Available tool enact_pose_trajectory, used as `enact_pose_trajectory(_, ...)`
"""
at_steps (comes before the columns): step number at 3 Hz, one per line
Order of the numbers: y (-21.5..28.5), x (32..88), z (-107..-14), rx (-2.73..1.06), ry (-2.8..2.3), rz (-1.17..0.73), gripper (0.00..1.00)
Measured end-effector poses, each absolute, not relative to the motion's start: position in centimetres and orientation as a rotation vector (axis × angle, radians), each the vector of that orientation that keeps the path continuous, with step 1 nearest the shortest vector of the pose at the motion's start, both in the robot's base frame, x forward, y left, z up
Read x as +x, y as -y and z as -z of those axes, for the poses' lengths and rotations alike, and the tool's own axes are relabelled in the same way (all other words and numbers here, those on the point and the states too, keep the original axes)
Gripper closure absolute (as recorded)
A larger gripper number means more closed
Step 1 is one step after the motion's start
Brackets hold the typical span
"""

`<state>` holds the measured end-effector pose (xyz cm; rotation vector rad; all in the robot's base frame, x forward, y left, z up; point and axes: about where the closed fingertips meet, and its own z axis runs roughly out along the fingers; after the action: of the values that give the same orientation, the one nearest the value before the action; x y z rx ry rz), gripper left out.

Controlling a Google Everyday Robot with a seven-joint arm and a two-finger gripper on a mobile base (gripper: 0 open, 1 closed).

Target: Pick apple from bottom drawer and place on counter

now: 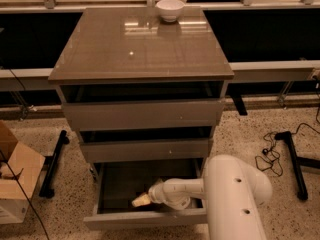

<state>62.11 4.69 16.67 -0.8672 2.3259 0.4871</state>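
Note:
The bottom drawer (145, 218) is pulled open below two upper drawers. My arm reaches into it from the right, and my gripper (141, 200) is low inside the drawer near its front, its pale tip pointing left. The apple shows in the drawer; it is right at my gripper's fingertips. The glossy brown counter (140, 44) tops the cabinet and carries only a white bowl (170, 9) at its back edge.
My white arm body (235, 194) stands right of the drawer front. A cardboard box (15, 184) sits on the floor at the left, next to a black stand leg (52, 164). Cables (270, 149) and another stand leg (295, 164) lie on the right.

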Motion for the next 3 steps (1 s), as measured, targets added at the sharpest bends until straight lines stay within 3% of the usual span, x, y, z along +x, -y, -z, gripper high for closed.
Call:
enact_pose_trajectory(1,-4.9,61.8,-14.2,-0.828,-2.375,-0.51,0.17)
enact_pose_trajectory(3,-5.2,60.7,-13.1,-0.799,-2.407,-0.521,0.63)
